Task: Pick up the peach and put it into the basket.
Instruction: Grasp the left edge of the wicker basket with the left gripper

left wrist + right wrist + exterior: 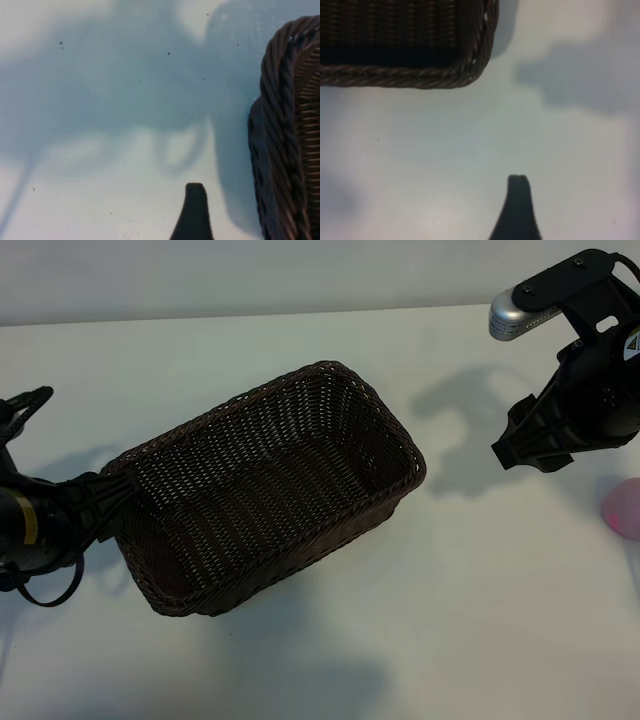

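The basket (270, 490) sits on the white table (450, 620), lying at a slant between the two arms, and nothing shows inside it. The peach (622, 510) lies on the table at the exterior view's right edge, only partly in the picture, well apart from the basket and outside it. The right gripper (530, 445) hangs above the table between the basket's nearer end and the peach, tilted downward; the peach lies off to the outer side of its jaws, near them but not between them and not touching them, while the basket's corner lies on the opposite side of the jaws. In the right wrist view one dark fingertip (518, 182) shows over bare table, with the basket's braided rim (420, 77) farther ahead of it; the two fingers show as one tip, and the jaws are closed with nothing between them. The left gripper (110, 495) is at the basket's far end, pressed close against the rim there. In the left wrist view a single fingertip (195, 192) shows over the table, with the basket's wall (287, 140) just beside it; whether these jaws are spread or grip the rim cannot be told.
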Action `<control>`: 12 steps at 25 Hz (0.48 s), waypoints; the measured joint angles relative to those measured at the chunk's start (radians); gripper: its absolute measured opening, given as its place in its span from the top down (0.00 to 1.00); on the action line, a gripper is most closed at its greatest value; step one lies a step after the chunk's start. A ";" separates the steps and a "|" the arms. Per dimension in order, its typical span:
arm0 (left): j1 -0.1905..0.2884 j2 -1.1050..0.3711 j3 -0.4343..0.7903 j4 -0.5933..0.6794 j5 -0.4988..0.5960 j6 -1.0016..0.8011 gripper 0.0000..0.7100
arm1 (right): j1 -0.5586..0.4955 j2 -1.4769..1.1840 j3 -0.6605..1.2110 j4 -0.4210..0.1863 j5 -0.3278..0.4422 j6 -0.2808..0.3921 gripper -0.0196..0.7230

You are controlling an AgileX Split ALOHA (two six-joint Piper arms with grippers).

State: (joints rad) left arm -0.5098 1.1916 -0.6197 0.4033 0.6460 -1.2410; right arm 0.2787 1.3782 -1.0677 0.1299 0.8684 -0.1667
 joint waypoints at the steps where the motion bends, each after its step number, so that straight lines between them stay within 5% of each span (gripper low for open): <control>1: 0.000 0.011 0.000 0.001 -0.003 0.000 0.13 | 0.000 0.000 0.000 0.000 0.000 0.000 0.22; 8: 0.001 0.123 0.000 0.003 -0.065 -0.012 0.13 | 0.000 0.000 0.000 0.000 0.005 0.001 0.22; 12: 0.055 0.163 0.000 -0.003 -0.118 -0.013 0.13 | 0.000 0.000 0.000 0.000 0.007 0.001 0.22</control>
State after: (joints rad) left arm -0.4551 1.3541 -0.6197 0.4003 0.5285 -1.2537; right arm 0.2787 1.3782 -1.0677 0.1299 0.8757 -0.1658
